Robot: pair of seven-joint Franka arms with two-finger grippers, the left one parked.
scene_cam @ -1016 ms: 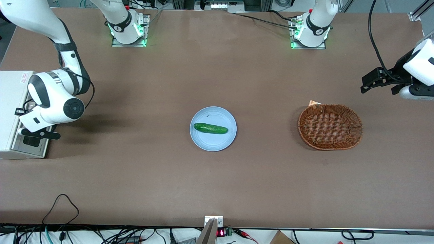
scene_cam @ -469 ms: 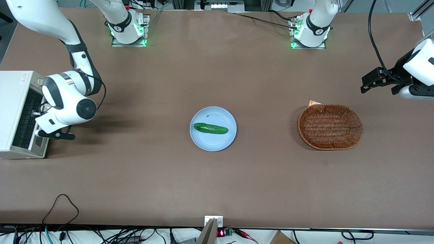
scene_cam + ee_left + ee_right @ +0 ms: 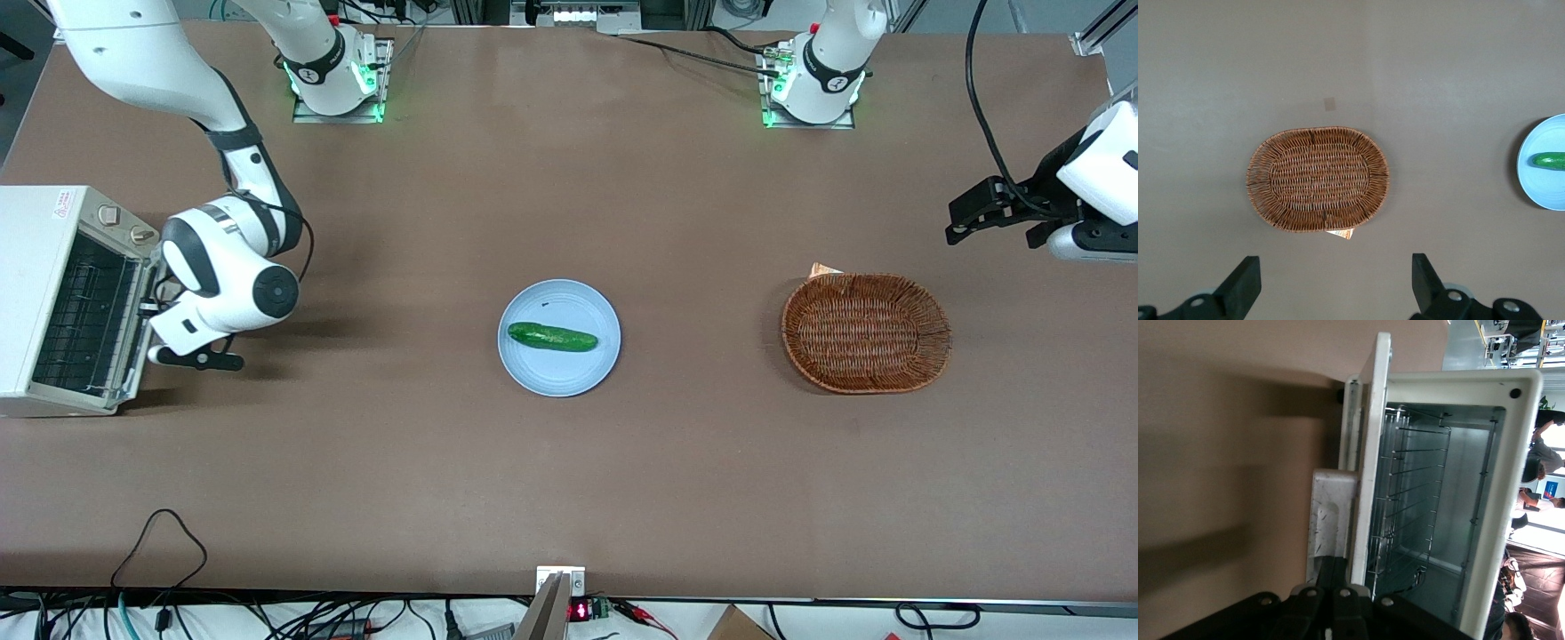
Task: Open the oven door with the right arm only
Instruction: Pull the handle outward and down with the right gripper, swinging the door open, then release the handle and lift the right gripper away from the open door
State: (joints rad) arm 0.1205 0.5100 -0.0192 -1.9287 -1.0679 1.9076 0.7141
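The cream-white toaster oven (image 3: 36,267) stands at the working arm's end of the table. Its door (image 3: 144,320) hangs partly open, and the wire rack (image 3: 84,311) inside shows. The right arm's gripper (image 3: 151,309) is at the door's handle, level with the door's upper edge. In the right wrist view the door (image 3: 1368,453) is seen edge-on with the pale handle (image 3: 1331,520) on it. The gripper (image 3: 1333,570) has its two black fingers pressed together in the gap between handle and door. The oven cavity and rack (image 3: 1411,493) are in view.
A light blue plate (image 3: 558,378) with a cucumber (image 3: 551,337) lies mid-table. A wicker basket (image 3: 865,332) lies toward the parked arm's end; it also shows in the left wrist view (image 3: 1317,179), with the plate (image 3: 1545,190) beside it.
The right arm has moved away from the oven toward the table's middle, drawing the door with it. The door has swung from nearly shut to partly open, baring the rack.
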